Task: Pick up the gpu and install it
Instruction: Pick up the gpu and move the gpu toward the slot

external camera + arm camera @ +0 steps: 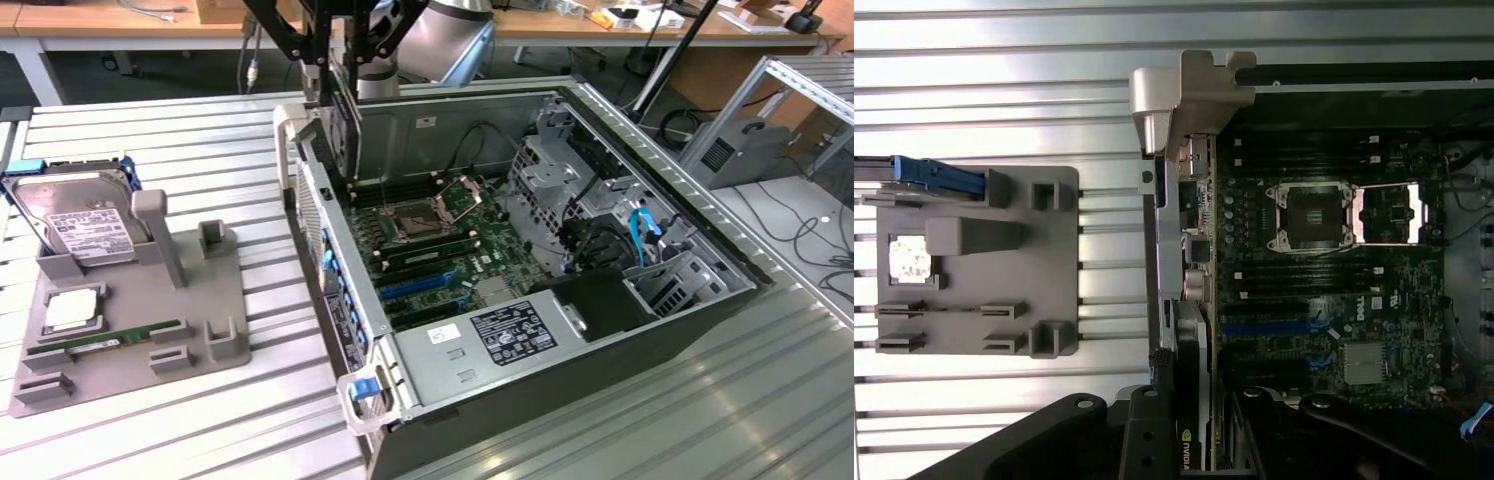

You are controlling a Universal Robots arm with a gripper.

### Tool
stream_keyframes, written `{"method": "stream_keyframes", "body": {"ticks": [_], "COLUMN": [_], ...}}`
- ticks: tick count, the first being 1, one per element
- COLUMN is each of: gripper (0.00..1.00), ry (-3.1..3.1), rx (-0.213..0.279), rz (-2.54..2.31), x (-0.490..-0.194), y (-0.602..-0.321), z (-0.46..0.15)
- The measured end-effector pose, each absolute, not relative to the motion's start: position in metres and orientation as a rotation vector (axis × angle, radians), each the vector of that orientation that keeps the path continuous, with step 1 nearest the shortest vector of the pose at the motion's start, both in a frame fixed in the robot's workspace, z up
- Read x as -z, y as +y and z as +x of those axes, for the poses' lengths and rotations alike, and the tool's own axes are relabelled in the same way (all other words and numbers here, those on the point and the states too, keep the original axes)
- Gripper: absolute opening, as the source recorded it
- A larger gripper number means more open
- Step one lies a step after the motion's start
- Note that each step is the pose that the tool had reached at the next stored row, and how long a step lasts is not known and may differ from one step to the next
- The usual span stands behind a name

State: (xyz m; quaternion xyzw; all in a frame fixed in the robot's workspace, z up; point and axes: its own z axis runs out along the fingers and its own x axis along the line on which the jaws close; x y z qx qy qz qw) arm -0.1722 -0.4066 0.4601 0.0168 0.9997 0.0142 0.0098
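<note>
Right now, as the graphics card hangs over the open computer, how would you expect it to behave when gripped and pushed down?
The graphics card hangs flat and straight from the gripper, so it is probably stiff, not floppy. Gripped along one thin edge, it could tilt if pushed unevenly. It looks thin edge-on, so it is likely fragile under hard force.

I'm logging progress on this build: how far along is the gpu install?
Done: the gpu is picked up, away from the gray fixture that holds the hard drive. In hand: the tool grips it upright above the open case, near its rear wall. Left: seating it. It hangs clear of the motherboard, whose blue slot looks empty.
</note>
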Motion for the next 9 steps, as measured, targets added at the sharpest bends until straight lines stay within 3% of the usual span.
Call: {"method": "stream_keyframes", "body": {"ticks": [9], "gripper": [0.27], "ry": [3.121], "rx": [-0.042], "rz": [0.053], "x": [-0.4597], "y": [-0.4066], "z": [-0.1682]}}
